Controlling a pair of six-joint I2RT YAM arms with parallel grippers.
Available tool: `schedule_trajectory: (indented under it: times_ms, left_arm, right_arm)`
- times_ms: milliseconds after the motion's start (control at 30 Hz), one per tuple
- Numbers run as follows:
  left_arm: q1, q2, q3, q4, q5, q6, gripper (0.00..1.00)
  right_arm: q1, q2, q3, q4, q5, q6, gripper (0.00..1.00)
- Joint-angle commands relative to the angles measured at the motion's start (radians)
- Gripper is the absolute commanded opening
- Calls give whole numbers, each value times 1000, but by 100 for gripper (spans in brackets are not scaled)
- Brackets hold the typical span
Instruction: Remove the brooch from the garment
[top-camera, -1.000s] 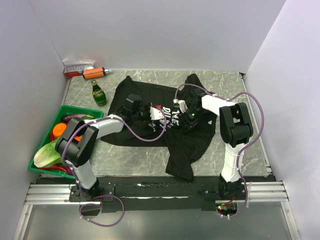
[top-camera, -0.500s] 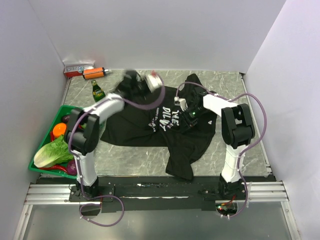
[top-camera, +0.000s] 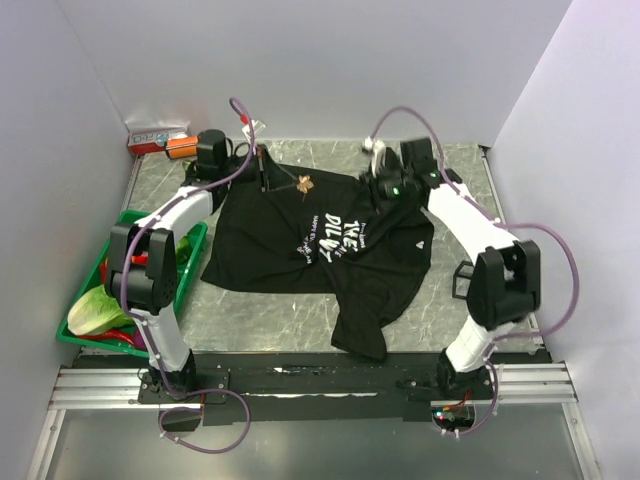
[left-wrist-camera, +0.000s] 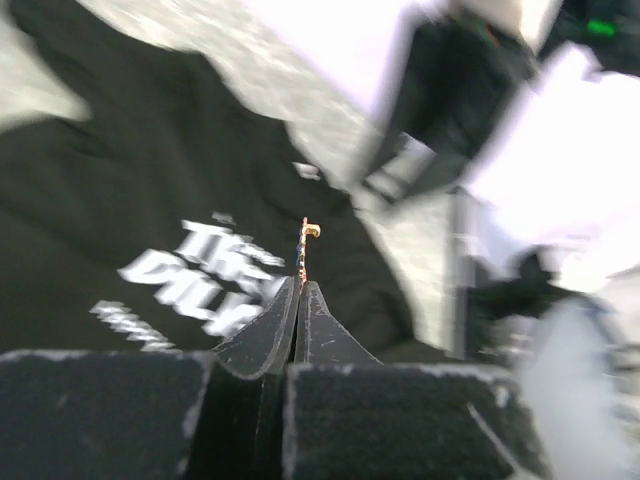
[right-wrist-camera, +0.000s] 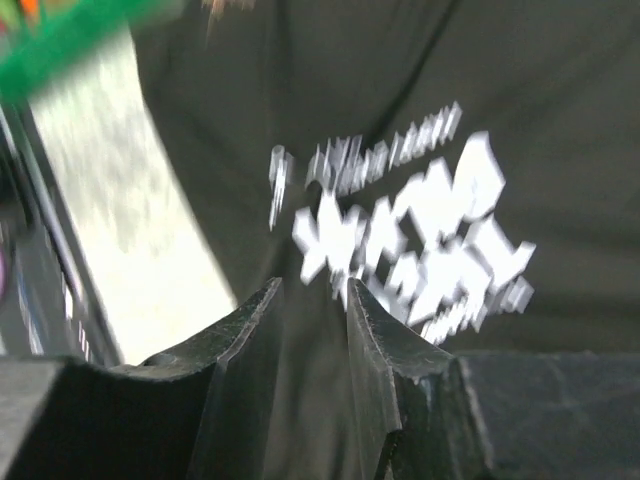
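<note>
The garment (top-camera: 275, 255) is black, with white block lettering (top-camera: 335, 232) printed across its chest. The brooch (top-camera: 303, 183) is golden-brown. The surface (top-camera: 440, 290) is grey with pale marbled veining. The tray (top-camera: 198, 240) is bright green, and the lettuce (top-camera: 93, 311) in it is a paler yellow-green. The left arm (top-camera: 175, 210) and right arm (top-camera: 465, 215) are white with black joints, each trailing a purple cable (top-camera: 410, 112).

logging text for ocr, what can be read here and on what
"THE", then a word starting "DIL": large white print on the black T-shirt; the end of that word is blurred.
Smaller white lines beside it: too small to read.
Red-and-white box: printing too small to read.
</note>
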Motion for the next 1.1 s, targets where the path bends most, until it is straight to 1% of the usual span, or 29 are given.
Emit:
schedule_trajectory:
  times_ms: [0,133,167,200,267,333,367,433,467,500,567,767,1067]
  left_arm:
    - [-5,-43,-65,307,168,-336,1]
    - [-8,-68,-96,350,161,-379,1]
    - [-8,-71,-97,349,156,-374,1]
    - [-9,-74,-90,328,148,-367,1]
    - [-9,-77,-85,321,141,-361,1]
    - [-9,-74,-76,332,127,-376,1]
    - [-11,-71,-71,335,121,-382,1]
    - [-11,-65,-57,335,102,-390,1]
    - [-9,-58,-45,331,95,-388,1]
    - [-9,-55,-41,328,88,-388,1]
    - [-11,-49,-27,332,59,-396,1]
    - [-23,-31,-8,373,16,-433,1]
    - [-40,3,7,403,-31,-462,1]
  right_arm:
    - [21,119,108,255,-52,233,39]
    - [73,201,182,260,-99,253,40]
    - [76,221,182,301,-114,273,39]
    - [80,231,184,319,-128,331,40]
    - [88,259,188,390,-167,394,40]
    - [88,271,177,459,-202,503,40]
    - [90,287,164,550,-216,597,41]
    - [88,297,145,631,-253,691,42]
    - [90,304,121,677,-253,789,48]
    - [90,307,109,747,-240,843,51]
    - [91,313,64,879,-256,972,55]
    - [100,336,85,922,-297,1003,58]
    - [107,319,61,976,-320,1009,58]
